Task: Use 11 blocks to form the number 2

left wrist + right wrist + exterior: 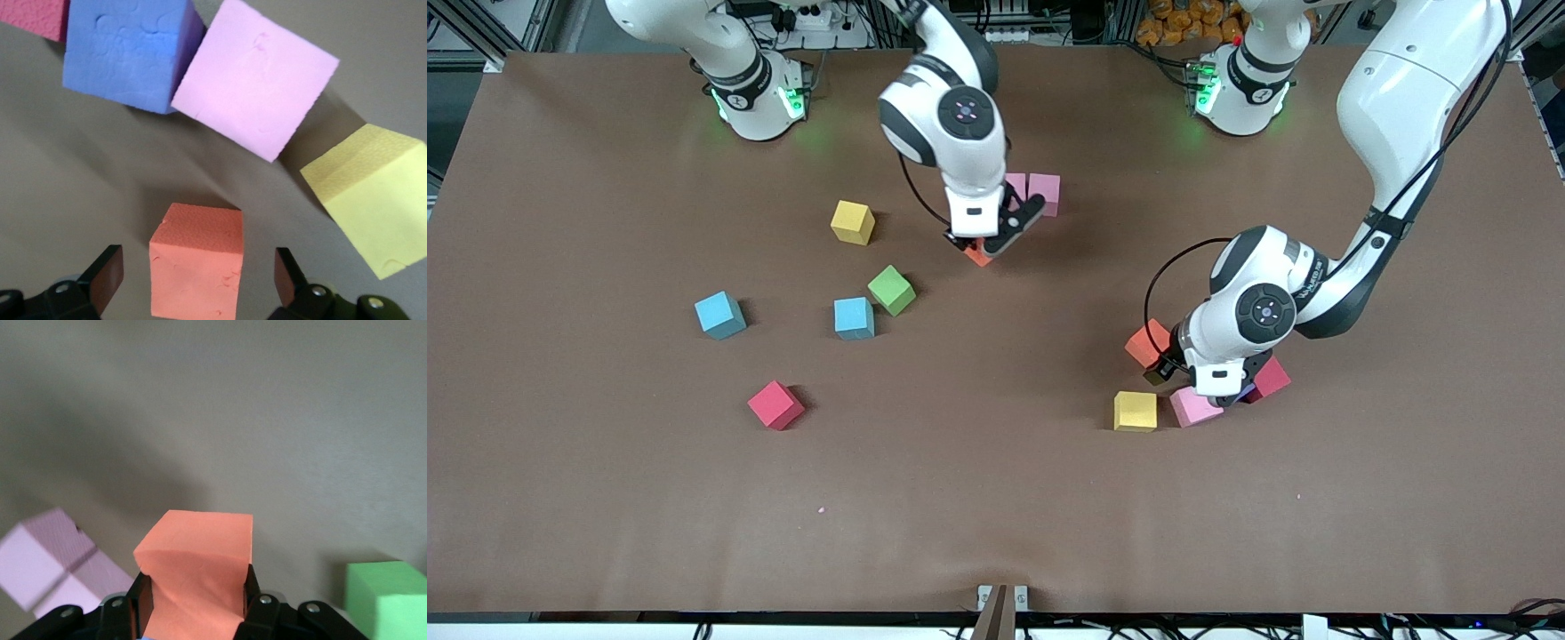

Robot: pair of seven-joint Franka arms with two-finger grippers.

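Right gripper (pixel 996 238) clamped on an orange block (pixel 197 577), just nearer the camera than two pink blocks (pixel 1043 193) set edge to edge — no digit formed. Left gripper (pixel 1209 384) spread wide, low over another orange block (pixel 195 260) amid a cluster toward the left arm's end; remaining blocks scattered toward the right arm's end.

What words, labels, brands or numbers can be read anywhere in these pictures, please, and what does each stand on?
None can be read.
Left arm's forearm: a line of dark print, too small to read.
Blocks, such as the yellow block, and the table: no writing.
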